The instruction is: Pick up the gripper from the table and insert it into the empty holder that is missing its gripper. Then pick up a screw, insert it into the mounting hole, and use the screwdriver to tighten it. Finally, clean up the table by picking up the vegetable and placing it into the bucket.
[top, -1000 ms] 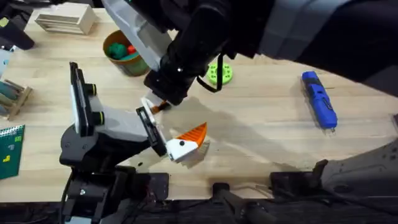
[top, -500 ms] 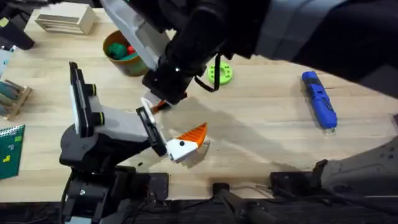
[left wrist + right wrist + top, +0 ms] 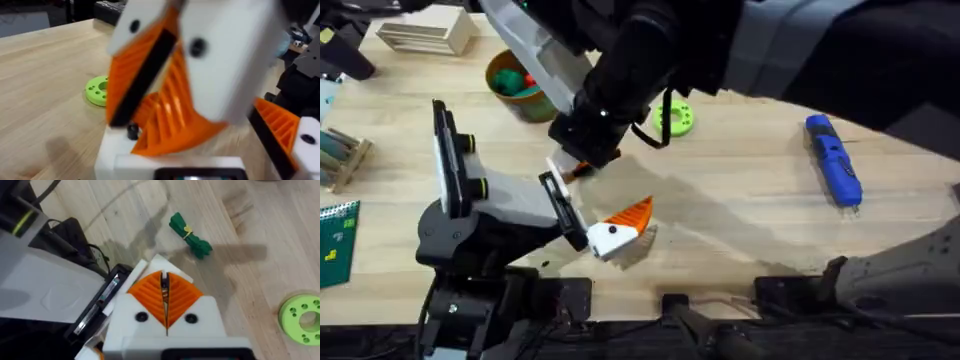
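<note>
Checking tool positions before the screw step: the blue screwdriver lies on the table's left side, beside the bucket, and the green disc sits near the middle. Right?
Not quite. The overhead view shows the screwdriver lying on the table's right side, far from the bucket, which stands at the upper left. The green disc does sit near the middle.

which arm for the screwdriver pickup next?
Probably right. The screwdriver lies alone on the table's right half, on the right arm's base side. The left gripper sits low left of centre. The right gripper, shut, is across the middle and must swing back.
</note>
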Robot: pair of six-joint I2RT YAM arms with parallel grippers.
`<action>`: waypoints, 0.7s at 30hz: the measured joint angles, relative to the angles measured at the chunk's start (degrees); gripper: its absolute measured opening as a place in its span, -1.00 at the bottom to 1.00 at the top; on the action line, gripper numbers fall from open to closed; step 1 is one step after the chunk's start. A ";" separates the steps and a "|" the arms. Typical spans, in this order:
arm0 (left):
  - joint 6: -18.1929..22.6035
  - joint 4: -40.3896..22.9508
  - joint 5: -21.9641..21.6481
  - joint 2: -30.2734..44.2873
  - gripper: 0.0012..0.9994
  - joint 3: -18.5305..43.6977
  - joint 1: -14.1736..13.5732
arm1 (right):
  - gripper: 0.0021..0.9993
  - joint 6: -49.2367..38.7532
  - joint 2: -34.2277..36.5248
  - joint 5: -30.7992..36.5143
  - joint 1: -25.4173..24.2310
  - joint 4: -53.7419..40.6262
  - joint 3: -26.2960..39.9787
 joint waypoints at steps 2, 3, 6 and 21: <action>0.00 -0.02 0.08 0.00 0.98 0.00 0.00 | -0.24 -0.04 0.00 -0.23 0.04 0.00 0.00; 0.03 0.00 0.11 0.00 0.97 0.00 0.00 | 0.08 -0.12 -0.03 0.25 -0.05 -0.02 0.00; 0.21 0.00 0.10 0.00 0.97 0.00 0.00 | 0.83 -0.25 -0.09 1.35 -1.79 -0.13 0.00; 0.86 0.02 0.16 -0.02 0.97 0.00 0.00 | 0.89 2.49 -12.55 0.22 -11.01 -5.40 -1.45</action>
